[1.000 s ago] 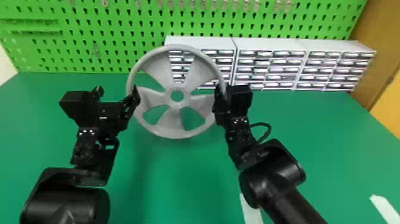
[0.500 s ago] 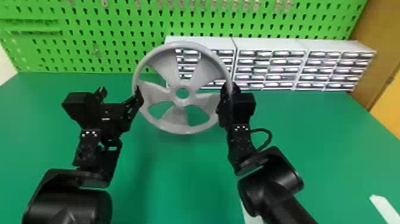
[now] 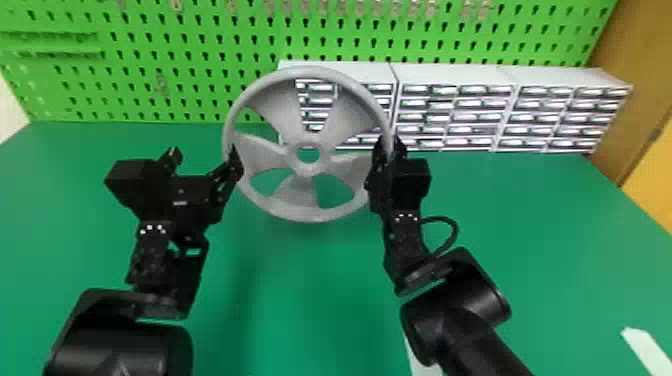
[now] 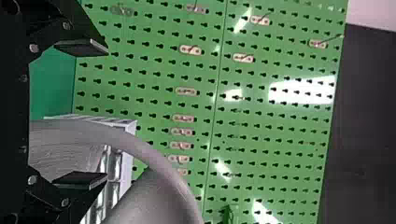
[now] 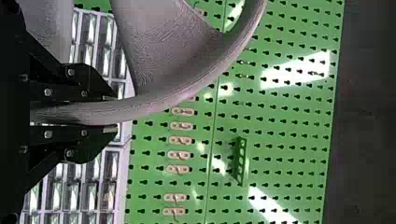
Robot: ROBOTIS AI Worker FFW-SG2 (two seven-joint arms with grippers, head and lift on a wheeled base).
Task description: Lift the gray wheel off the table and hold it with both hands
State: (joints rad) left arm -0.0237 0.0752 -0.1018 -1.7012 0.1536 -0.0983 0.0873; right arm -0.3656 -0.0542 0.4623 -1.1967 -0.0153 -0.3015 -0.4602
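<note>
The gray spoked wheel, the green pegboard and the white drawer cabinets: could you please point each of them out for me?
Gray spoked wheel (image 3: 309, 170): head view, on its central hub.
Green pegboard (image 4: 275, 149): left wrist view, on its perforated face.
White drawer cabinets (image 3: 455, 75): head view, on their top surface.

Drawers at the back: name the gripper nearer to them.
Right. The right gripper is closed on the wheel, in front of the drawers; the left gripper is open at the wheel's left side, left of the drawers.
</note>
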